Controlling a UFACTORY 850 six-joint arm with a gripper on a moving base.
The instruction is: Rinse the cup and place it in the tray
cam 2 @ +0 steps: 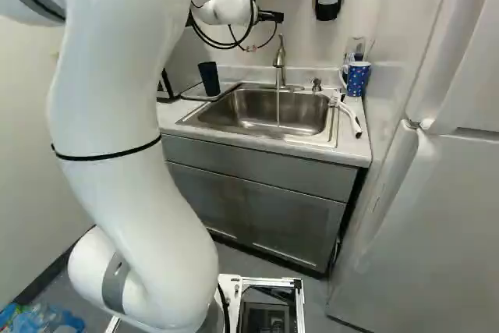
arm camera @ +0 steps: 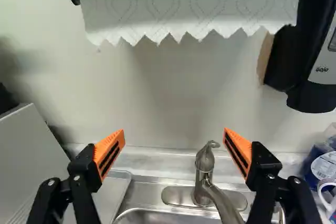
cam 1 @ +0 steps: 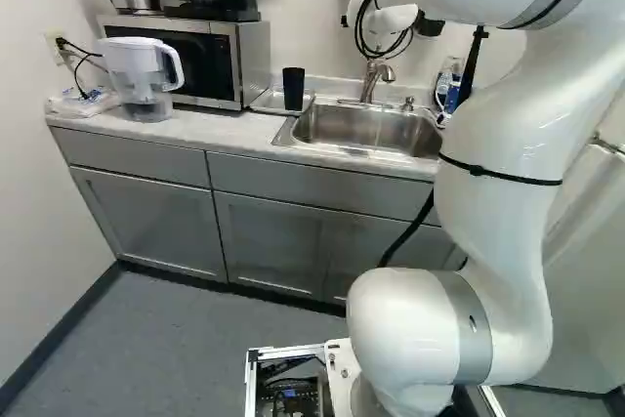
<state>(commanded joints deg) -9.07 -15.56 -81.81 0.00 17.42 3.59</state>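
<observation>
Left base view: The dark cup (cam 1: 293, 89) stands upright in the tray (cam 1: 266, 104), inside its edges. The tray lies between the microwave (cam 1: 220, 46) and the sink (cam 1: 363, 126), leaving little side room; the tabletop's (cam 1: 200, 129) front edge is open before it. A pitcher (cam 1: 145, 70) stands beside the microwave.

Right base view: The gripper (cam 2: 271, 16) is raised above the tabletop, near the faucet (cam 2: 279, 58). Water runs from the faucet into the sink. A dotted mug (cam 2: 358, 78) and a brush (cam 2: 349, 111) occupy the margin beside the sink, near the refrigerator (cam 2: 437, 216).

Wrist view: The gripper (arm camera: 174, 132) is released, fingers spread wide, with open room between the orange pads (arm camera: 109, 153). Ahead are the wall (arm camera: 173, 98), a paper towel's (arm camera: 189, 3) jagged edge and the soap dispenser (arm camera: 310, 61).
</observation>
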